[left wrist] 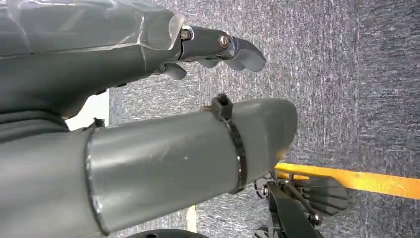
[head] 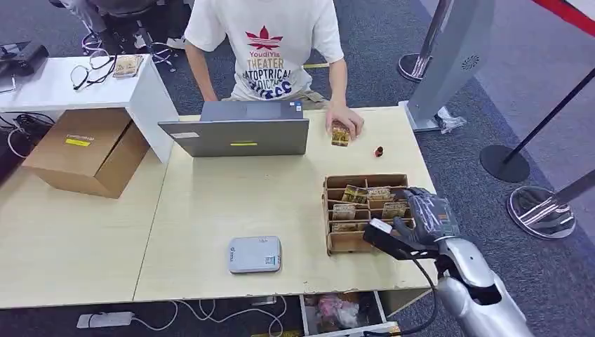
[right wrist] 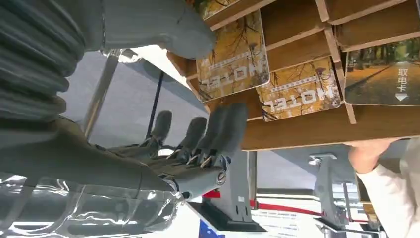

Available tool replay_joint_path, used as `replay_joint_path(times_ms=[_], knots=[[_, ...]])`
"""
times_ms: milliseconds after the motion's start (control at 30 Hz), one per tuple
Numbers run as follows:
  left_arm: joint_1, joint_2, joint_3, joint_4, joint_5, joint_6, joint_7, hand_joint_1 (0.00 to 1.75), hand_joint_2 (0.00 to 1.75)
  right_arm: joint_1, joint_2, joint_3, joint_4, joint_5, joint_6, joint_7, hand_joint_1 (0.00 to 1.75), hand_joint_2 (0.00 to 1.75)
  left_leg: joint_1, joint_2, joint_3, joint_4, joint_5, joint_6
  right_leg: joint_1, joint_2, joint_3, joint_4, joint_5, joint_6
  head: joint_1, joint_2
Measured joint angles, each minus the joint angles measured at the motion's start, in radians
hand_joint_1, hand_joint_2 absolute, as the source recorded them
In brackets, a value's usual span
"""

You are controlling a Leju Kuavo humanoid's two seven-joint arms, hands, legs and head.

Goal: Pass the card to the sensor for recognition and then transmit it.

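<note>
The right hand [head: 426,214] is held at the wooden card rack [head: 335,242], fingers [right wrist: 218,131] spread and empty. "HOTEL" is read on a racked card [right wrist: 233,57] in the wrist view. The left hand [left wrist: 218,47] hangs open above carpet.

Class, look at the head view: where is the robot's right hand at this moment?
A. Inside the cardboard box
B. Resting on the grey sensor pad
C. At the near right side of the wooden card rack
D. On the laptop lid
C: the right hand sits at the wooden card rack's near right side, apart from the sensor pad.
</note>
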Motion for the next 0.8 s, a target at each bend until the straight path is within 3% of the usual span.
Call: replay_joint_path(times_ms=[233,300,467,800], knots=[[0.000,0.000,0.000,0.000,-0.002,-0.002,-0.001,0.00,0.00,0.000,-0.003,0.000,0.000,0.000,0.006,0.000,0.79,1.75,0.000,0.000,0.000,0.000,0.000,0.000,0.000,0.000,0.000,0.000,0.000,0.000,0.000,0.000],[0.000,0.000,0.000,0.000,-0.003,-0.002,-0.001,0.00,0.00,0.001,-0.003,0.000,0.000,0.000,0.006,0.000,0.70,1.75,0.000,0.000,0.000,0.000,0.000,0.000,0.000,0.000,0.000,0.000,0.000,0.000,0.000,0.000],[0.000,0.000,0.000,0.000,-0.005,-0.003,-0.003,0.00,0.00,0.001,-0.004,0.000,0.001,0.000,0.018,0.006,0.84,1.75,0.000,0.000,0.000,0.000,0.000,0.000,0.000,0.000,0.000,0.000,0.000,0.000,0.000,0.000],[0.000,0.000,0.000,0.000,-0.010,-0.006,-0.003,0.00,0.00,0.015,-0.011,-0.003,-0.011,0.007,0.032,0.021,0.80,1.75,0.000,0.000,0.000,0.000,0.000,0.000,0.000,0.000,0.000,0.000,0.000,0.000,0.000,0.000]])
